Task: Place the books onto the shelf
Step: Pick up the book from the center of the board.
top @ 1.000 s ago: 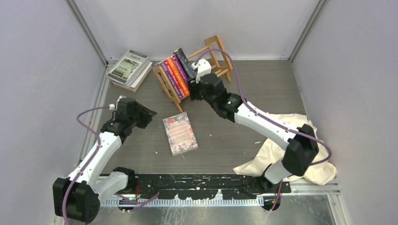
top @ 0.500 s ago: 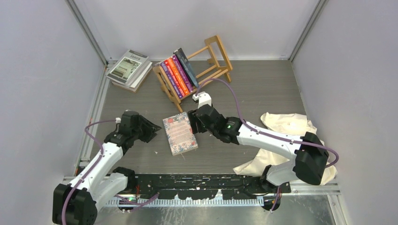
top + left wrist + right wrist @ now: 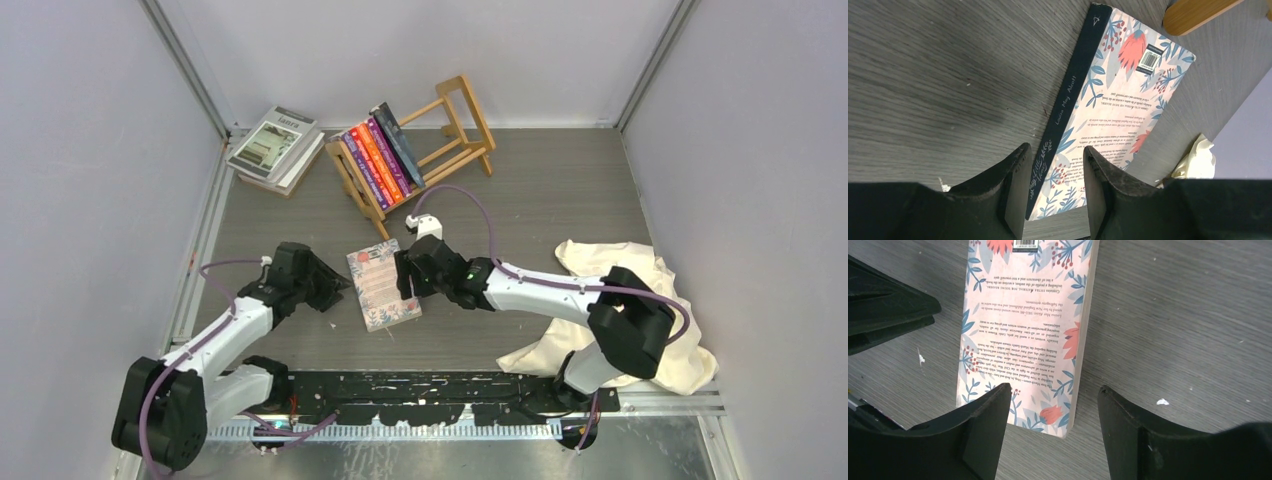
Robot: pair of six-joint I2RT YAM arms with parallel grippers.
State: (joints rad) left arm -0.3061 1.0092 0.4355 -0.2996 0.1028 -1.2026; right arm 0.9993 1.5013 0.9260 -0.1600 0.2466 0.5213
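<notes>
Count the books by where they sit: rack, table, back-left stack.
Upright paperbacks in the light-wood slatted rack: 5
Pink floral paperback flat on the grey table: 1
Large grey and white books stacked at the back left: 2
Total: 8

Top external: fixed, high, on the near side of the floral book (image 3: 383, 285), looking down from afar. Left wrist: close at the book's spine side, low. Right wrist: close above its page edge. Shared by all: the book.
</notes>
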